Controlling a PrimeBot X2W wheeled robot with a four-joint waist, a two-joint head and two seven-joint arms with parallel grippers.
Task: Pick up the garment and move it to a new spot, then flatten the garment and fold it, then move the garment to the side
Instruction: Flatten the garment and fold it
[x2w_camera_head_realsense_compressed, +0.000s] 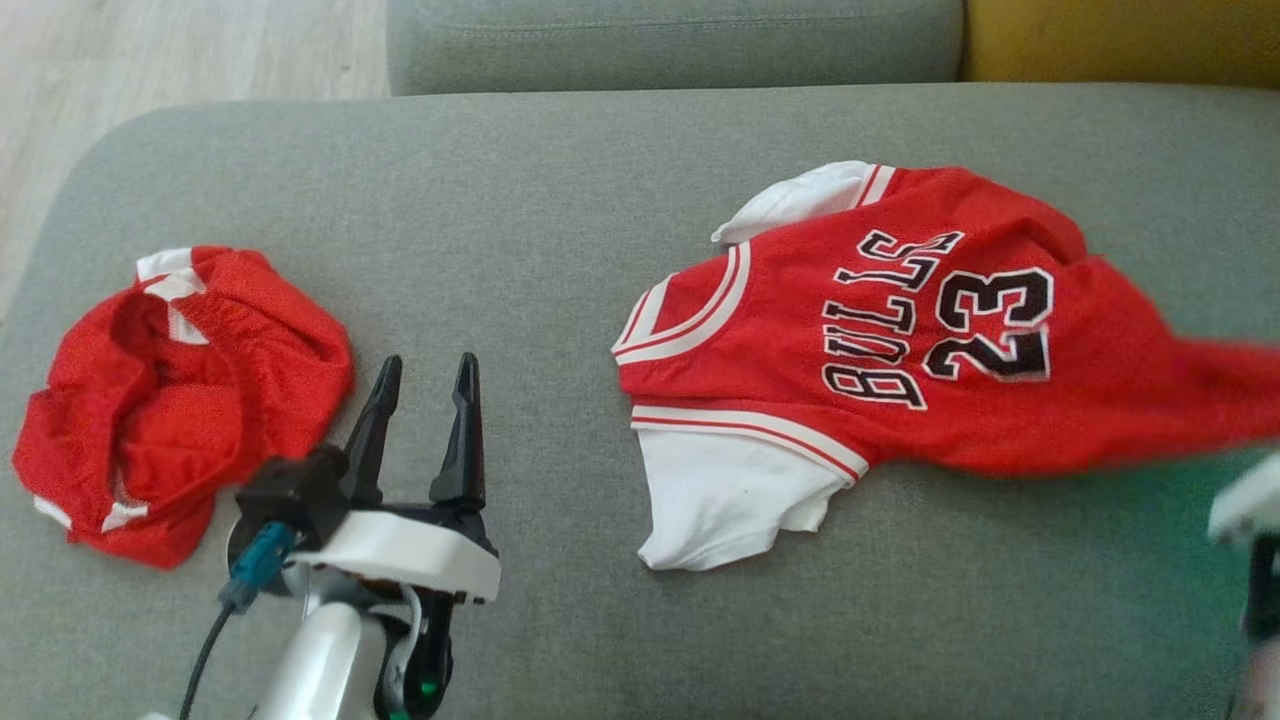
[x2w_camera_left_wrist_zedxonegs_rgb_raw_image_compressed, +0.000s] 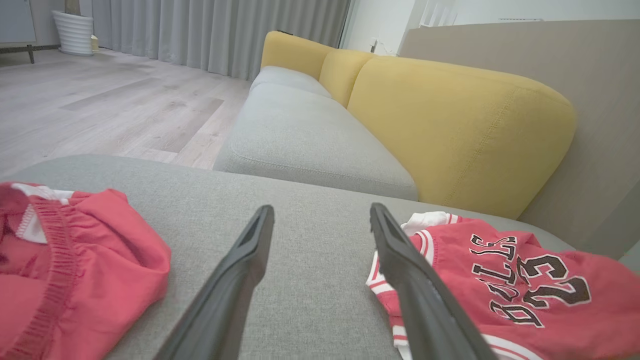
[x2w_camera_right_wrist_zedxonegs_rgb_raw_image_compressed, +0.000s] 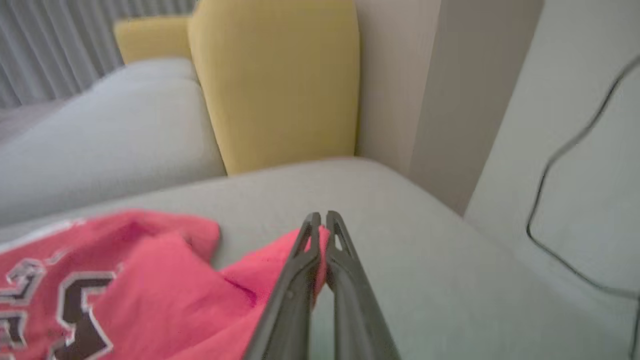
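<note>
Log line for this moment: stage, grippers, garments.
stage: pick up | right gripper: shut on jersey edge | left gripper: open, over cushion | shorts: crumpled, left side

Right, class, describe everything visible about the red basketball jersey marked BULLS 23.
The red fabric jersey has white-striped trim, white sleeves and black, white-edged BULLS and 23 lettering. It lies rumpled on the grey sofa cushion, collar toward the robot's left, hem stretched right, pinched between the right gripper's shut fingers.
</note>
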